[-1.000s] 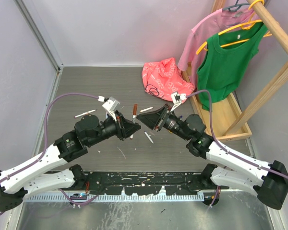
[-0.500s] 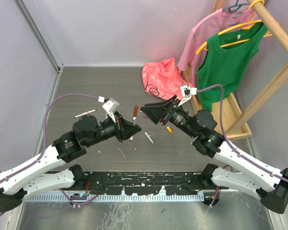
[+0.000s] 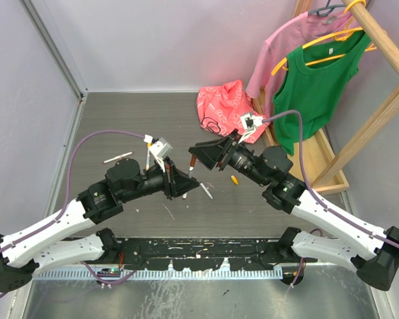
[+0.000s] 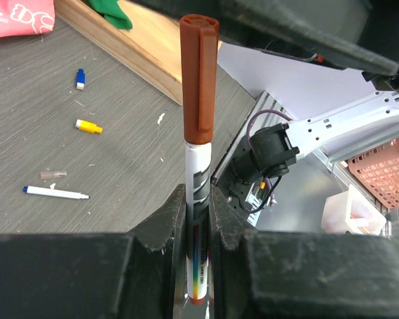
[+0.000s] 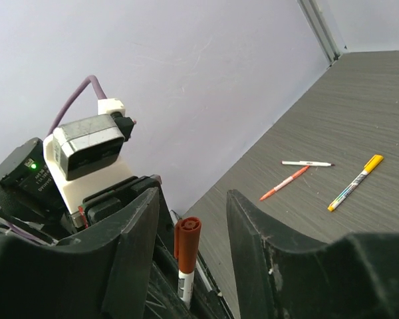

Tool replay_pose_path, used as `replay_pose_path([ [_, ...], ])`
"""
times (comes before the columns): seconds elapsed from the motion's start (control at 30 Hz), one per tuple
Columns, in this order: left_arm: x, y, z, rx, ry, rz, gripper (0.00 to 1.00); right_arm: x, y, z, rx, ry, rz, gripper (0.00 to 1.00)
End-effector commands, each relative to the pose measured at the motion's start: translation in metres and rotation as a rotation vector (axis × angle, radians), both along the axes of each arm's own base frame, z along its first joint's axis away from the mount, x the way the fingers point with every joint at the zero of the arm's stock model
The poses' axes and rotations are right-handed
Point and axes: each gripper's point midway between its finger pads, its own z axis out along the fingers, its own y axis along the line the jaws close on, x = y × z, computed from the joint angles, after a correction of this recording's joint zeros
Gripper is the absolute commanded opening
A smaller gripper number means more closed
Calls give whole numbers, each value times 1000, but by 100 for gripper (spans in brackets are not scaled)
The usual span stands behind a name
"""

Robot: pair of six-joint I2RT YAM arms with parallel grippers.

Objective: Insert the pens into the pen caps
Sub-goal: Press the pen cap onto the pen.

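Observation:
My left gripper (image 4: 198, 214) is shut on a white pen (image 4: 197, 174) that stands upright between the jaws. A dark red cap (image 4: 199, 78) sits on the pen's top end. In the top view the left gripper (image 3: 184, 186) holds this pen (image 3: 192, 165) above the table's middle. My right gripper (image 3: 195, 154) is open, and the capped end (image 5: 187, 240) stands between its spread jaws without touching them. A yellow cap (image 3: 234, 179), a blue cap (image 4: 80, 78) and a blue-tipped pen (image 4: 56, 193) lie loose on the table.
A pink bag (image 3: 229, 109) lies at the back. A wooden clothes rack (image 3: 312, 159) with pink and green tops stands at the right. A white pen (image 5: 308, 163), an orange pen (image 5: 284, 183) and a yellow-capped pen (image 5: 354, 181) lie at the left.
The right gripper pulled back from the left one, uncovering the yellow cap, then came left with its jaws open around the capped end. The left gripper shifted slightly right with the pen.

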Motion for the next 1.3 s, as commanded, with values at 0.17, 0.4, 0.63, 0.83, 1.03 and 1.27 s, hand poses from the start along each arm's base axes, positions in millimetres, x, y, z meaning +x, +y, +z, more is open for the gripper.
replay_pose_path([
  [0.17, -1, -4, 32, -71, -73, -28, 0, -12, 4, 28, 39, -64, 63, 40],
  [0.4, -2, -4, 32, -69, -73, -33, 0, -12, 5, 26, 37, -60, 68, 29],
  [0.63, -1, -2, 36, -79, -80, -21, 0, -13, 8, 19, 25, -48, 81, 20],
  [0.83, 4, -1, 44, -92, -81, 11, 0, -13, 10, 11, 5, -49, 89, 12],
  [1.03, 11, 5, 69, -141, -100, 64, 0, -16, 16, -1, -31, -52, 128, 0],
  [1.27, 16, 11, 118, -213, -129, 114, 0, -24, 27, -19, -83, -46, 187, 0],
])
